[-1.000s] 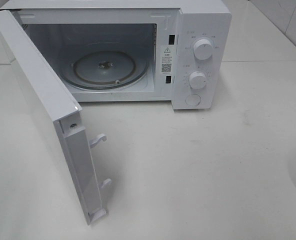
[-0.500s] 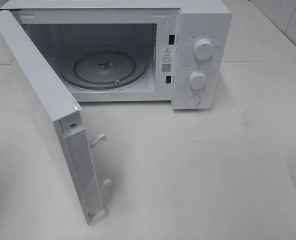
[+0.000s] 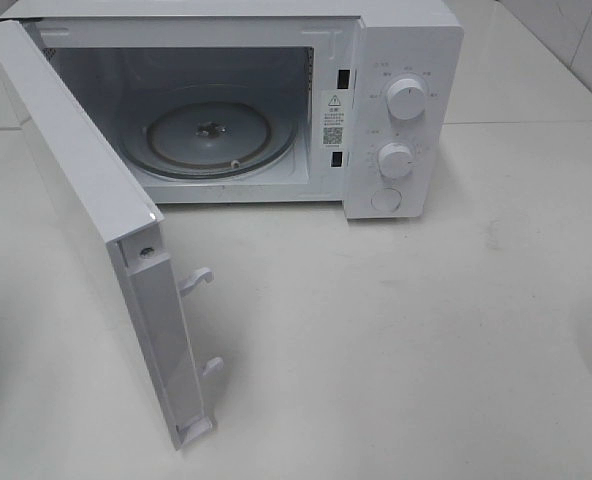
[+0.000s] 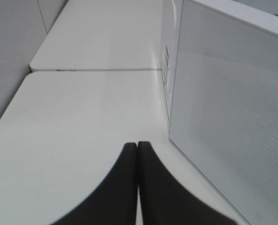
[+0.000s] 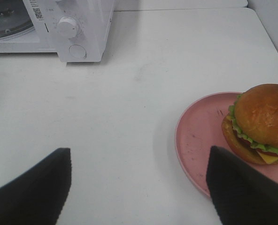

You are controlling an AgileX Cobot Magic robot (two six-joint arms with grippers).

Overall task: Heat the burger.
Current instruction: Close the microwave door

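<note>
The burger (image 5: 261,123), with glossy brown buns, green lettuce and yellow cheese, sits on a round pink plate (image 5: 197,136) in the right wrist view. My right gripper (image 5: 139,151) is open and hangs short of the plate, with nothing between its fingers; one finger (image 5: 242,187) is near the plate's rim. My left gripper (image 4: 137,144) is shut on nothing, beside the outer face of the microwave door (image 4: 233,117). The exterior high view shows neither gripper nor the burger.
The white microwave (image 3: 401,110) stands at the back of the white table (image 3: 426,330). Its door (image 3: 86,210) is swung wide open toward the front left. A glass turntable (image 3: 211,135) lies bare inside the cavity. Two knobs and a button are on its right panel.
</note>
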